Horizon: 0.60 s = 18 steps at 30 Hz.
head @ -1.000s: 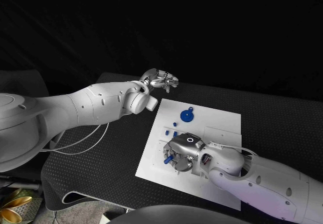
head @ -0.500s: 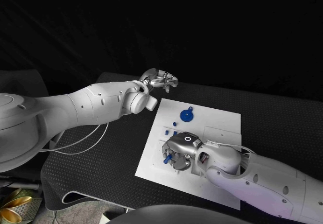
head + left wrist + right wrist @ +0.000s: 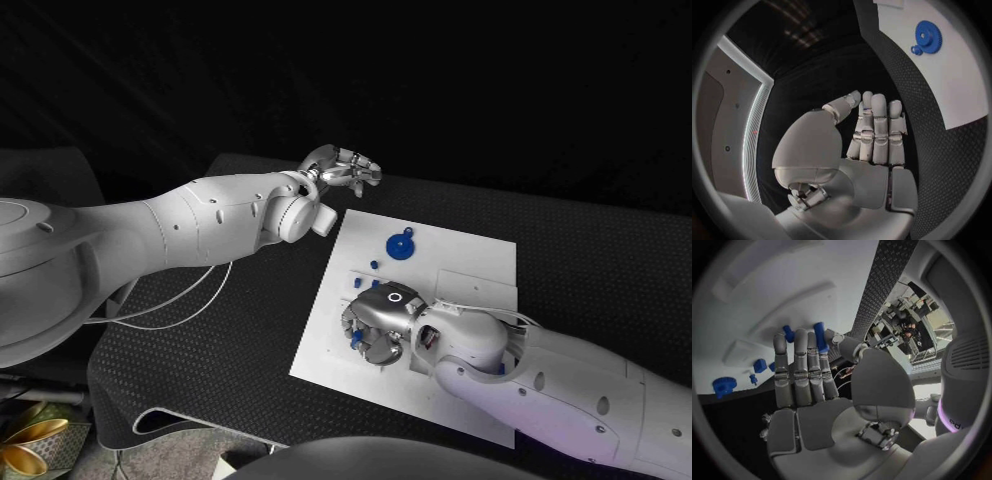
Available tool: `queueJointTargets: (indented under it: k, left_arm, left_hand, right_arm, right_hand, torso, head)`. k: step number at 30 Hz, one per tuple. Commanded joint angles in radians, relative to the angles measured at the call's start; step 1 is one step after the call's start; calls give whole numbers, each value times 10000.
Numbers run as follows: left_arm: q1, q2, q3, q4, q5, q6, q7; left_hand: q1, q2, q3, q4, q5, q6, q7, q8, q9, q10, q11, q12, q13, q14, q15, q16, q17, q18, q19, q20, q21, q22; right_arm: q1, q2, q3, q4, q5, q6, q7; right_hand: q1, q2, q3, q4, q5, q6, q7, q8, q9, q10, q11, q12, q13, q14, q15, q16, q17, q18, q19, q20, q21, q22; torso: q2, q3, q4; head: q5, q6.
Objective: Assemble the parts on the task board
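Several small blue parts sit on the white task board in the middle of the black surface, with a larger blue gear lying flat toward the far end. The right hand hovers low over the board's near half, a short blue peg showing at its fingertips; I cannot tell whether it is pinched or just behind them. The left hand is off the board past its far corner, fingers bent and partly closed, holding nothing. These pieces look like hard, light plastic: stiff, smooth, easy to flick away. I would judge the peg best pinched across its shank, and the gear by its rim.
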Motion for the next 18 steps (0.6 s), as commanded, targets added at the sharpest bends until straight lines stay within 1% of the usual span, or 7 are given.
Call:
queueJointTargets:
  k: [1, 9, 12, 14, 16, 17, 18]
  left_arm:
    - [16, 13, 6, 15, 24, 132, 41]
    - [16, 2, 6, 19, 24, 128, 36]
    - [16, -1, 6, 13, 24, 126, 35]
    - [16, 2, 6, 12, 24, 129, 33]
    - [16, 5, 6, 14, 24, 137, 29]
    - [16, 5, 6, 16, 24, 138, 27]
    - [16, 4, 6, 14, 24, 138, 25]
  left_hand:
    - [-2, -63, -26, 59, -69, -65, 37, -32, 11, -85, -11, 37, 10, -32, 27, -34, 13, 3, -69, -425, -27, 190]
    - [-1, -65, -26, 60, -69, -66, 37, -33, 12, -89, -10, 36, 9, -34, 28, -35, 14, 3, -72, -425, -27, 191]
    - [-2, -67, -27, 61, -69, -66, 37, -33, 12, -90, -10, 37, 9, -35, 29, -36, 15, 3, -72, -424, -27, 191]
    - [-1, -68, -27, 61, -69, -67, 37, -34, 12, -91, -10, 37, 10, -35, 29, -36, 15, 3, -73, -424, -27, 191]
    - [-1, -68, -27, 62, -69, -67, 37, -34, 12, -92, -9, 37, 9, -36, 29, -36, 15, 3, -73, -424, -27, 191]
    - [-1, -68, -27, 62, -69, -67, 37, -34, 13, -92, -9, 37, 9, -36, 29, -36, 15, 3, -74, -424, -27, 190]
    - [0, -68, -26, 62, -69, -67, 37, -34, 13, -92, -9, 37, 9, -36, 29, -36, 15, 3, -74, -424, -27, 190]
  right_arm:
    - [-75, 55, -94, 66, -26, 506, 162]
    - [-65, 27, -120, 59, 1, 661, 164]
    - [-61, 18, -124, 70, 143, 611, 236]
    - [-59, 15, -125, 79, 242, 514, 272]
    - [-55, 18, -127, 83, 381, 405, 311]
    - [-54, 25, -127, 79, 400, 329, 336]
    - [-53, 31, -127, 71, 479, 234, 361]
  right_hand:
    - [-22, 62, -5, -45, 27, 26, 17, 16, 11, 79, 11, -12, 14, 28, -7, -25, 13, 1130, 7, -93, -5, -8]
    - [-47, 61, -4, -53, 35, 18, 22, 7, 12, 71, 16, -23, 18, 21, -2, -37, 18, 1130, -3, -87, -12, -6]
    - [-76, 42, 10, -77, 59, -4, 32, -18, 5, 38, 32, -51, 21, -1, 13, -66, 20, 1130, -37, -74, -33, -4]
    - [-154, 10, -43, -138, 176, -27, 49, -54, -6, 5, 54, -86, 29, -21, 34, -107, 24, 1130, -80, -52, -54, 7]
    - [-324, -23, -257, -245, 459, -53, 64, -96, -12, -29, 76, -130, 46, -38, 50, -155, 40, 1130, -117, -33, -65, 37]
    - [-440, -104, -405, -300, 585, -123, 93, -146, -27, -104, 114, -183, 38, -85, 74, -201, 36, 1130, -173, -13, -92, 44]
    - [-562, -103, -623, -378, 811, -199, 124, -199, -42, -180, 152, -240, 33, -140, 106, -255, 35, 1130, -251, 14, -129, 55]
  torso:
    - [-1, 2, -11]
    - [2, 11, -13]
    - [4, 14, -14]
    - [1, 15, -12]
    - [1, 15, -12]
    - [0, 16, -9]
    - [0, 16, -9]
  head:
    - [1, -21]
    - [-1, -30]
    - [-2, -36]
    - [0, -40]
    - [0, -40]
    - [-1, -42]
    - [-1, -42]
